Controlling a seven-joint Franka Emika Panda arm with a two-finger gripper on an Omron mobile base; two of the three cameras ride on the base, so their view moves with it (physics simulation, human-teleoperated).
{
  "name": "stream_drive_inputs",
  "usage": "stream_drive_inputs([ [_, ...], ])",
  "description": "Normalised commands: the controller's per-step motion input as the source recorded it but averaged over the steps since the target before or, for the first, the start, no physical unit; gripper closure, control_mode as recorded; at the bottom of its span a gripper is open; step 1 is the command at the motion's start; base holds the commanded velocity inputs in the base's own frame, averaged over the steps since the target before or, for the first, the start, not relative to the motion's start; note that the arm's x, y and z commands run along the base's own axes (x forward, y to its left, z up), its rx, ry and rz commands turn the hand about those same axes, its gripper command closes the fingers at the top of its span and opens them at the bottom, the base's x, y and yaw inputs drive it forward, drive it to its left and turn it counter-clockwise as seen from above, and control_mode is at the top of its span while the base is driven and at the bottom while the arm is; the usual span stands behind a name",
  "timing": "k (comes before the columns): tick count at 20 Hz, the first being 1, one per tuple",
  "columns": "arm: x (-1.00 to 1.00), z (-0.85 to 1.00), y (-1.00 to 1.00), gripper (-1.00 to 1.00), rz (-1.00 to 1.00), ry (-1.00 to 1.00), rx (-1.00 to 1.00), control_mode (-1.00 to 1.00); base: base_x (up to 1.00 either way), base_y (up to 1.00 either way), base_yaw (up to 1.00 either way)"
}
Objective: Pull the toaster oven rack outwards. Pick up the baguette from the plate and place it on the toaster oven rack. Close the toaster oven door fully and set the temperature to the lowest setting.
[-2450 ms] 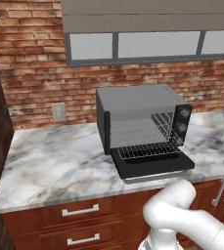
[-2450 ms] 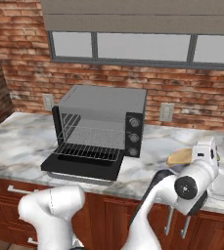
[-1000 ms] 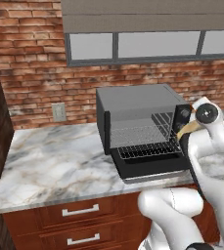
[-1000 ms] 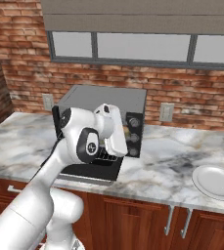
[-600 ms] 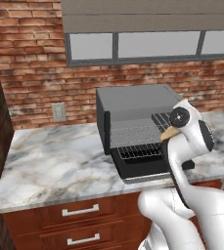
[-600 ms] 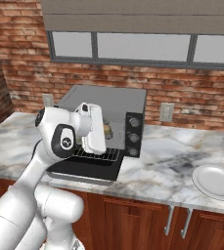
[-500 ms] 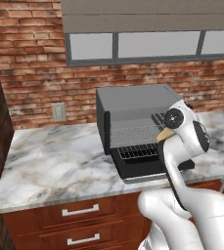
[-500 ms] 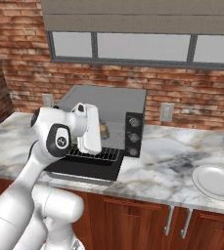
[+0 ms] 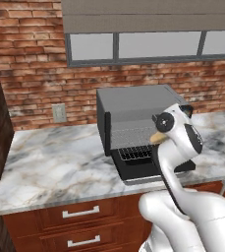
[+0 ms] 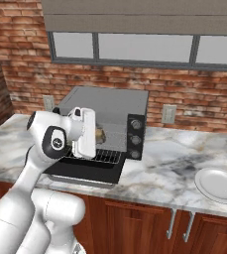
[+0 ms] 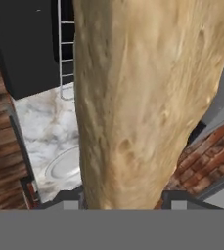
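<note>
Brick wall and a window strip filled the upper part of both base views, with a marble counter (image 10: 174, 163) running across the middle. On it sat the toaster oven (image 10: 112, 106), just left of centre in the right base view, its door (image 10: 85, 172) dropped flat toward me and the rack (image 10: 107, 157) drawn out over it, presumably so bread could be set down without reaching into the cavity. My gripper (image 10: 96, 136) hung in front of the oven mouth above the rack, clamped on the baguette (image 11: 138, 97); in the hand view the loaf ran between the two finger tips and took up most of the frame, and in the left base view its tan end (image 9: 157, 138) poked out beside the wrist at centre right. I judged the loaf was held lengthwise along the hand and not yet resting on the wires. The plate (image 10: 221, 184) lay at the lower right of the right base view, well apart from the oven, with nothing on it. The knobs (image 10: 135, 140) on the oven's right side were untouched, as far as I could judge, and the door stood fully open.
</note>
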Motion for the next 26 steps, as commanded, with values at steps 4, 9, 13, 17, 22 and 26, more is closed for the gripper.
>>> stream_drive_inputs([
  [4,0.08,-0.29,0.00,1.00,0.02,-0.04,0.17,-1.00,0.00,0.00,0.00],
  [9,0.17,-0.33,0.00,1.00,0.07,-0.06,0.16,-1.00,0.00,0.00,0.00],
  [13,0.31,-0.24,0.00,1.00,0.10,-0.07,0.06,-1.00,0.00,0.00,0.00],
  [17,0.35,-0.21,0.04,1.00,0.12,-0.05,0.00,-1.00,0.00,0.00,0.00],
  [22,0.24,-0.35,0.15,1.00,0.07,0.00,0.00,-1.00,0.00,0.00,0.00],
  [26,0.06,-0.35,0.41,1.00,0.00,0.04,0.00,-1.00,0.00,0.00,0.00],
])
